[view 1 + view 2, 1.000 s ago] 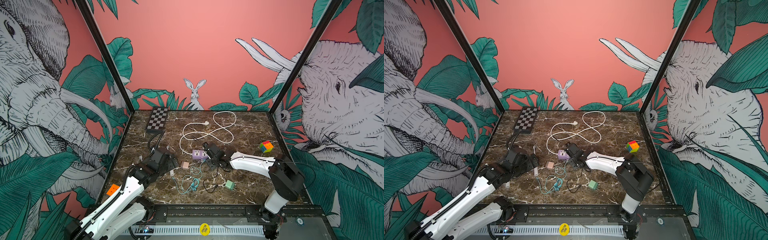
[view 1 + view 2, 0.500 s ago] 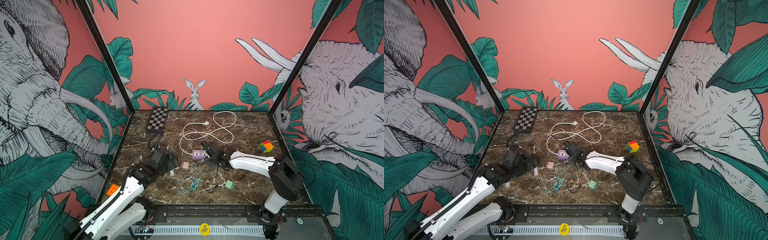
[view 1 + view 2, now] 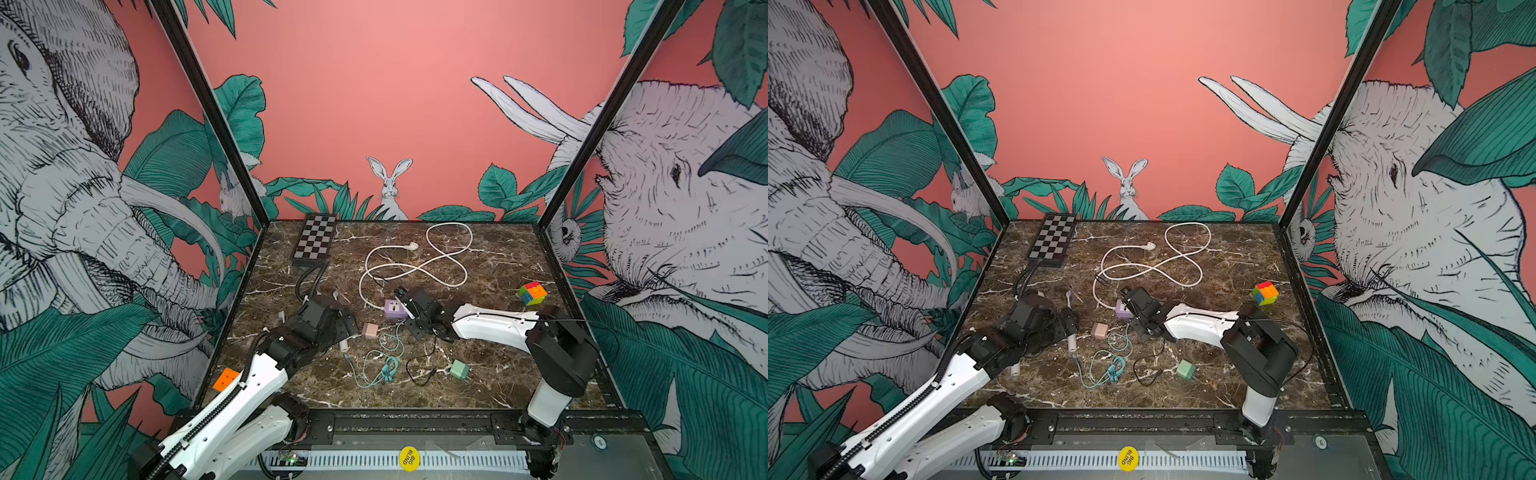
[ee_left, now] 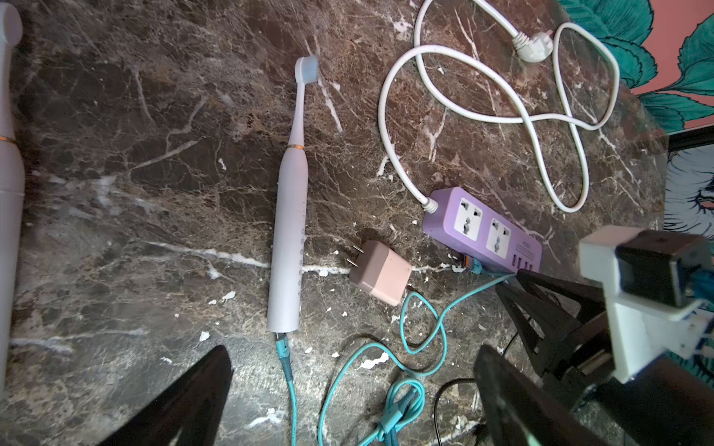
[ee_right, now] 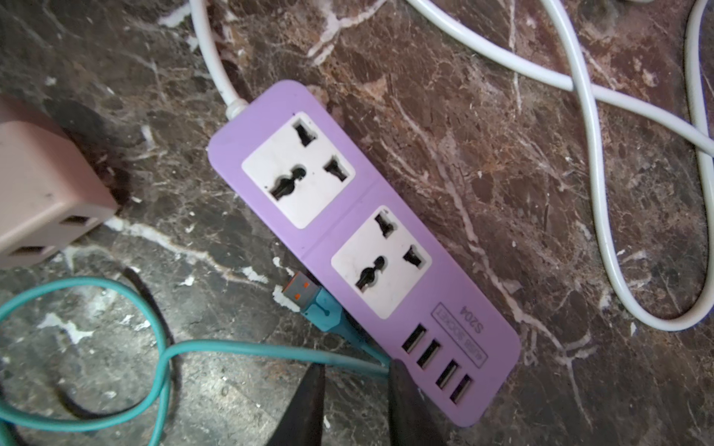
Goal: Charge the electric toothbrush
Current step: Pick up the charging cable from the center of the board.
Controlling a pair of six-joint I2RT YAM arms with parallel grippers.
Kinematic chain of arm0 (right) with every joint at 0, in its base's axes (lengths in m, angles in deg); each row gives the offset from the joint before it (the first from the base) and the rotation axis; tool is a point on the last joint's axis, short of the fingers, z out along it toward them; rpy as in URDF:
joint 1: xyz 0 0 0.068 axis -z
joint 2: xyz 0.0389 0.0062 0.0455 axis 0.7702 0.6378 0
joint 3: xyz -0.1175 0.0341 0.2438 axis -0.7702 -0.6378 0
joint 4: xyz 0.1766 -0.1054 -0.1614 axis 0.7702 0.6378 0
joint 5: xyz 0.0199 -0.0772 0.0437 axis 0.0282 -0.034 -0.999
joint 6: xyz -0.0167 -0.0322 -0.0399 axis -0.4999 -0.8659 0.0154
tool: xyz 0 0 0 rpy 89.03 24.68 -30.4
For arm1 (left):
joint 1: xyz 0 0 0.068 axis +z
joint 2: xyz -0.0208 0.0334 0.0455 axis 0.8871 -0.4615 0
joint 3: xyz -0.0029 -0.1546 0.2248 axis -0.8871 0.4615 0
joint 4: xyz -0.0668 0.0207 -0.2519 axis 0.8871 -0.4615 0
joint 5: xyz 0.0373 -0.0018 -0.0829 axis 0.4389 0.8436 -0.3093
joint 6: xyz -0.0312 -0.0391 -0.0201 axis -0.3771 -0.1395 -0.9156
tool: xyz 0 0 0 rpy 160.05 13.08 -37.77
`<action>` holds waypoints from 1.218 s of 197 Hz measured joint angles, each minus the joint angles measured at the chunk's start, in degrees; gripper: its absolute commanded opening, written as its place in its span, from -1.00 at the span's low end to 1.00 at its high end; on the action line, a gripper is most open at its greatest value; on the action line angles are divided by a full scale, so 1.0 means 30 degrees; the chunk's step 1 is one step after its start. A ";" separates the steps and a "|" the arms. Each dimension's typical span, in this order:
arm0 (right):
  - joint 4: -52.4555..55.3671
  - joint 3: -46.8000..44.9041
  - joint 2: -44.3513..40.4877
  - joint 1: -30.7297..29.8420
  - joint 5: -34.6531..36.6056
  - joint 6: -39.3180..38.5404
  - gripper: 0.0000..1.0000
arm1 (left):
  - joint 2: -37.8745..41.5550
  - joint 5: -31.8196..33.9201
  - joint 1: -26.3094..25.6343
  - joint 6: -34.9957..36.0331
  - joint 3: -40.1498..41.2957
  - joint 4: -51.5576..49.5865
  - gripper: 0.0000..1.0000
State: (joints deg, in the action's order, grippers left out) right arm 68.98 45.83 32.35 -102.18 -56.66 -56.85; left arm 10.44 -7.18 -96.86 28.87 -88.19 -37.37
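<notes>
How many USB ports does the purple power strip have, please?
4 USB ports, side by side in one row at the purple power strip's end farthest from its white cord; all empty, none hidden.

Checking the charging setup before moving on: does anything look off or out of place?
Yes. The teal charging cable enters the base of the white electric toothbrush, but its orange-tipped USB plug lies loose beside the purple power strip, in no port. The strip's white wall plug also lies unconnected on the marble tabletop.

Toothbrush point(image 3: 1072, 341) left of adapter point(image 3: 1099, 330); power strip point(image 3: 1122, 309) right of adapter; chessboard point(image 3: 1052, 241) back left; cube point(image 3: 1265, 293) right.
</notes>
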 measured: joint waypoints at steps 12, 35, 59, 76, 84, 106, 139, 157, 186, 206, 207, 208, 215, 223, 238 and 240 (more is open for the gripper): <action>-0.0080 0.0000 0.0000 0.0000 0.0007 -0.0051 -0.52 | 0.0000 0.0007 0.0000 0.0000 0.0015 0.0007 0.99; -0.0226 -0.0015 -0.0007 -0.0007 0.0058 -0.0117 -0.40 | 0.0000 -0.0022 0.0000 0.0000 0.0095 0.0109 0.99; -0.0350 -0.0182 -0.0073 -0.0073 0.0393 -0.0240 -0.28 | 0.0000 -0.0058 0.0000 0.0000 0.0146 0.0160 0.99; -0.0423 -0.0291 -0.0080 -0.0153 0.0685 -0.0430 -0.27 | 0.0000 -0.0058 0.0000 0.0000 0.0160 0.0219 0.99; -0.0386 -0.0291 -0.0080 -0.0197 0.0867 -0.0539 -0.28 | 0.0000 -0.0066 0.0000 0.0000 0.0175 0.0226 0.99; -0.0415 -0.0291 -0.0051 -0.0226 0.1297 -0.0699 -0.34 | 0.0000 -0.0153 0.0000 0.0000 0.0204 0.0277 0.99; -0.0525 -0.0291 0.0036 -0.0284 0.1552 -0.0940 -0.50 | 0.0007 -0.0197 0.0000 0.0000 0.0262 0.0321 0.99; -0.0612 -0.0291 0.0036 -0.0423 0.1632 -0.1078 -0.66 | 0.0015 -0.0204 0.0000 0.0000 0.0321 0.0342 0.99; -0.0656 -0.0291 0.0036 -0.0663 0.1668 -0.1304 -0.88 | 0.0015 -0.0233 0.0000 -0.0007 0.0379 0.0357 0.99; -0.0648 -0.0291 0.0029 -0.0743 0.1632 -0.1384 -1.00 | 0.0007 -0.0284 0.0000 -0.0007 0.0379 0.0386 0.99; -0.0656 -0.0291 0.0029 -0.0750 0.1625 -0.1384 -1.00 | 0.0007 -0.0284 0.0000 -0.0007 0.0379 0.0386 0.99; -0.0656 -0.0291 0.0029 -0.0758 0.1617 -0.1392 -1.00 | 0.0007 -0.0284 0.0000 -0.0007 0.0379 0.0393 0.99; -0.0641 -0.0291 -0.0007 -0.0780 0.1574 -0.1443 -1.00 | 0.0007 -0.0306 0.0000 -0.0007 0.0379 0.0415 0.99; -0.0634 -0.0306 -0.0095 -0.0809 0.1472 -0.1479 -1.00 | 0.0007 -0.0328 0.0000 0.0000 0.0379 0.0459 0.99; -0.0634 -0.0481 -0.0619 -0.0903 0.1217 -0.1603 -1.00 | 0.0015 -0.0386 0.0000 0.0000 0.0379 0.0525 0.99; -0.0641 -0.0510 -0.0678 -0.0918 0.1209 -0.1617 -1.00 | 0.0015 -0.0408 0.0000 0.0000 0.0379 0.0532 0.99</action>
State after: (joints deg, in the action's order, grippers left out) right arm 67.06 44.30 30.32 -104.94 -53.03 -61.70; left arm 10.48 -8.41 -96.86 28.87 -87.05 -35.78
